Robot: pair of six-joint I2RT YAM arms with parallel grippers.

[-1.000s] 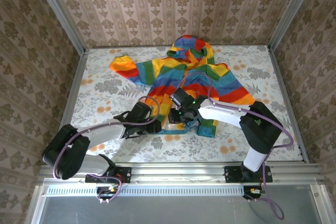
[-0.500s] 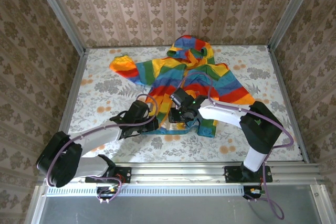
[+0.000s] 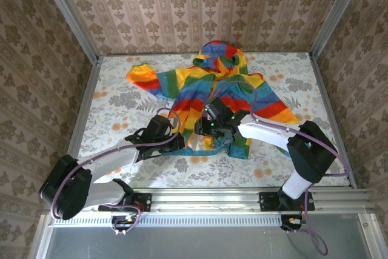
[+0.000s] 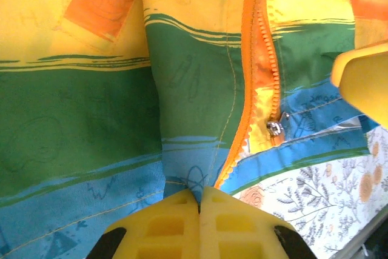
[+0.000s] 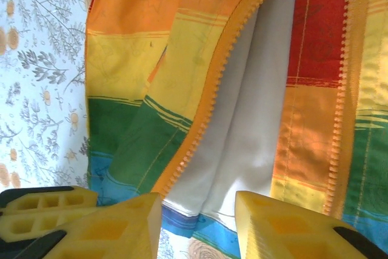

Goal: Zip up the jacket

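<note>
The rainbow-striped jacket [image 3: 224, 89] lies open on the table, hood toward the back. My left gripper [image 3: 176, 144] is at the lower left front panel. In the left wrist view its yellow fingers [image 4: 236, 225] are shut on the blue bottom hem [image 4: 188, 174], beside the orange zipper [image 4: 257, 47] and its metal slider [image 4: 274, 127]. My right gripper [image 3: 208, 130] hovers over the bottom of the front opening. It stands open [image 5: 197, 228], above the pale lining [image 5: 254, 119] between the two orange zipper edges [image 5: 212, 89]. The zipper is undone along the front.
The floral tablecloth [image 3: 121, 107] covers the table, with metal rails on both sides and patterned walls behind. A sleeve [image 3: 142, 77] reaches to the back left. My left gripper's fingers [image 5: 42, 207] sit close to the right gripper's left finger.
My left gripper has shut on the jacket's bottom hem. My right gripper has opened wider and shifted slightly back over the opening.
</note>
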